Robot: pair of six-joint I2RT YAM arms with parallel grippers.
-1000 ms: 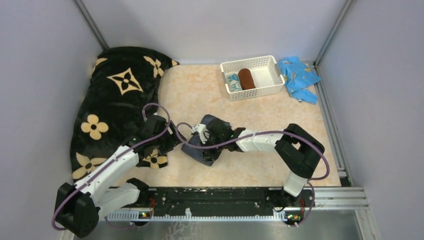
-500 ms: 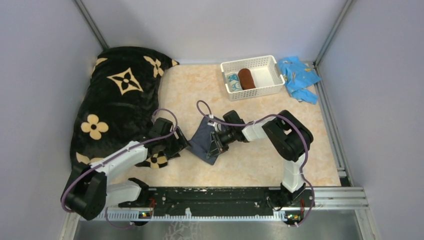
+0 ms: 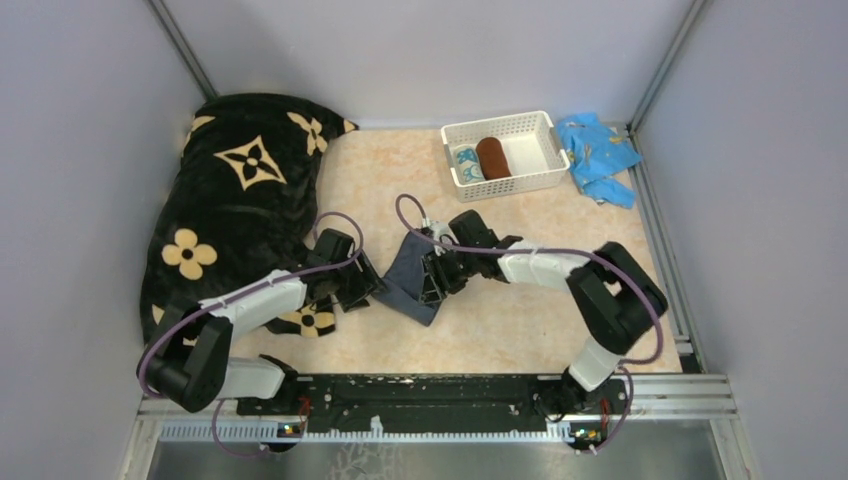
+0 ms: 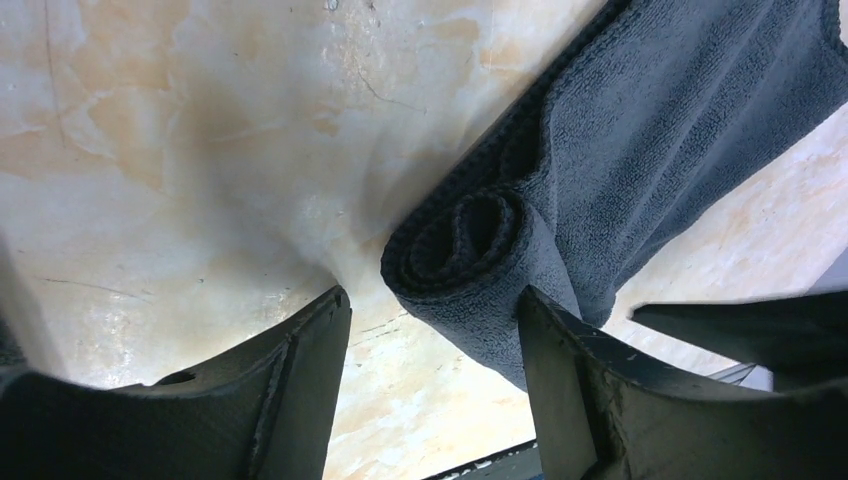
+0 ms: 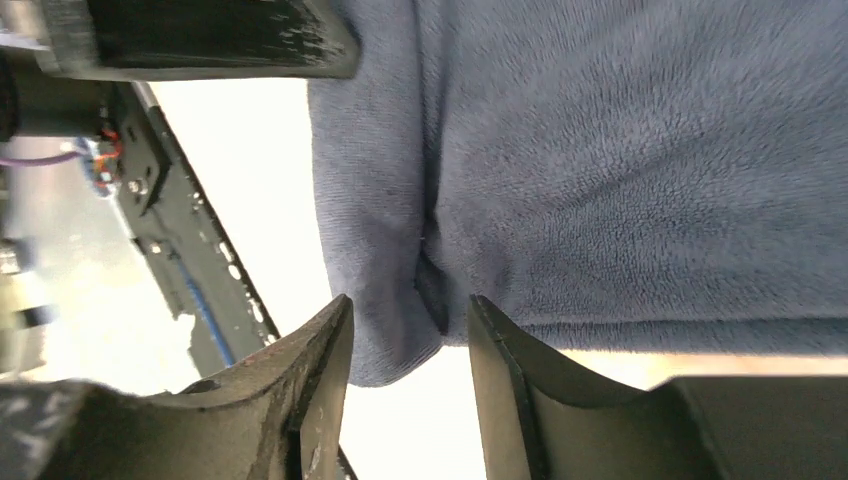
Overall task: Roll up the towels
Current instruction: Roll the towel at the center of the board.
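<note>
The dark slate towel lies on the table between both arms, its near end coiled into a small roll. My left gripper is open around that rolled end; the roll rests against one finger and stands apart from the other. From the opposite side, my right gripper is open, with a fold of the towel's edge between its tips. Both grippers also show from above: left gripper, right gripper. A rust-brown rolled towel and a teal-and-white one lie in the basket.
The white basket stands at the back right, with a bright light-blue cloth beside it. A big black blanket with tan flowers covers the left side, under my left arm. The black rail runs along the near edge.
My right gripper has opened, with a fold of the grey towel still between its tips. My left gripper slid right up to the rolled end and narrowed slightly.
</note>
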